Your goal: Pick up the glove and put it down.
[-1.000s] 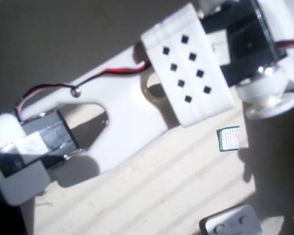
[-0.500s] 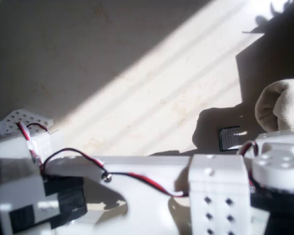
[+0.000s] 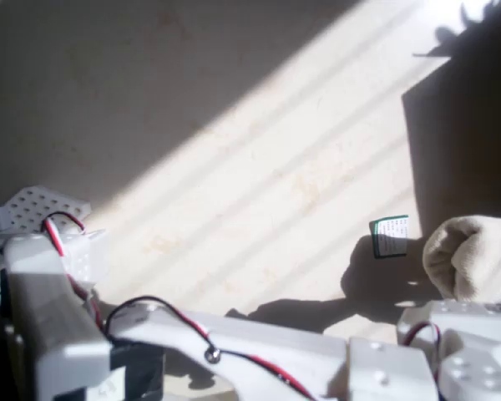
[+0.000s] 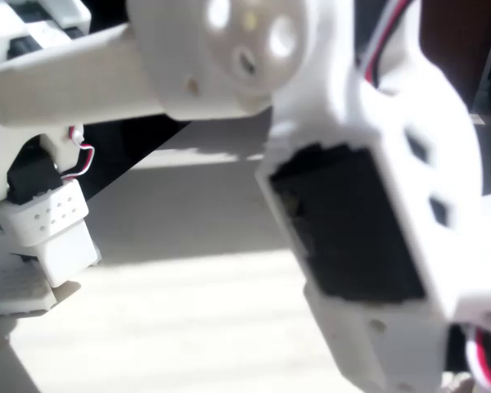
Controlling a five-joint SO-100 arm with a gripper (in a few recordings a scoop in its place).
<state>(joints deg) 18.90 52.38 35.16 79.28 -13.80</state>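
One big white plastic robot arm [image 3: 259, 351] stretched along the near edge of the sunlit cream tabletop [image 3: 259, 159]. Its gripper was shut. The lumpy cream knitted glove [image 3: 472, 259] sat by the right edge, beside a small green-and-white card [image 3: 390, 236]. Lowering slowly onto bare tabletop seemed best.

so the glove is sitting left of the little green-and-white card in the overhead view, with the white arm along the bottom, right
Not quite. In the overhead view the glove is to the right of the green-and-white card, not left of it. The rest holds: the white arm does run along the bottom of that picture.
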